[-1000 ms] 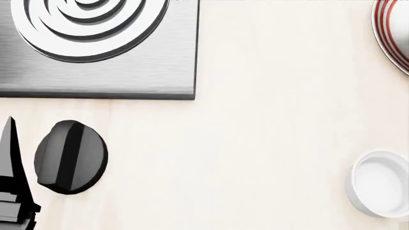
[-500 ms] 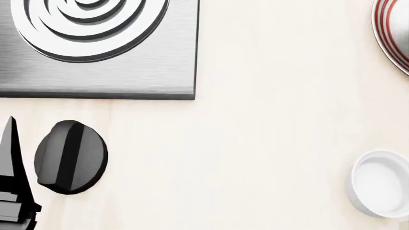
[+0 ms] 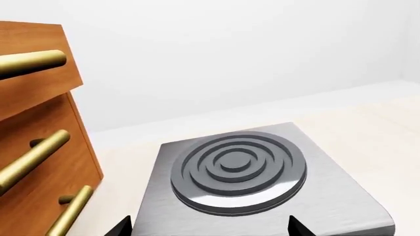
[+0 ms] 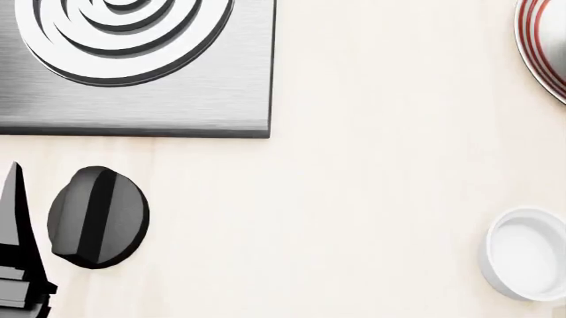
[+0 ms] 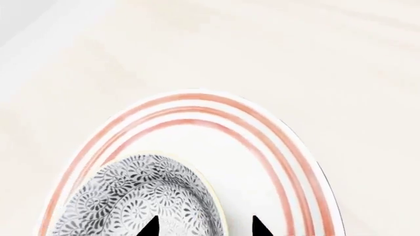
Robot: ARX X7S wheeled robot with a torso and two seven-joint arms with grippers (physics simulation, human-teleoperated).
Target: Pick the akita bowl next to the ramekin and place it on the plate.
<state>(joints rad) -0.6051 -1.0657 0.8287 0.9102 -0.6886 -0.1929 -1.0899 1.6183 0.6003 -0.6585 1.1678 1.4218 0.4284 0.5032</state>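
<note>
Sitting on the plate [image 5: 276, 162], the bowl [image 5: 141, 196] looks stiff, glossy, breakable, likely slippery: best pinched across its thin rim. The right pincer [image 5: 202, 228] straddles that rim, tips parted; the left pincer [image 3: 208, 228] is parted too.

We see three bright, evenly lit simulator renders, sharp in all but the blurry right wrist view, with no grain or bending at the borders. In the head view the pale countertop [image 4: 372, 199] is nearly washed out, the brushed-metal stove plate [image 4: 177, 99] carries soft streaked reflections, and the black knob [image 4: 97, 217] and the ramekin [image 4: 527, 253] cast only faint, narrow shadows, suggesting diffuse light from above. In the right wrist view the plate [image 5: 276, 162] and the akita bowl [image 5: 141, 196] look pale and low in contrast, with hardly any shadow.
</note>
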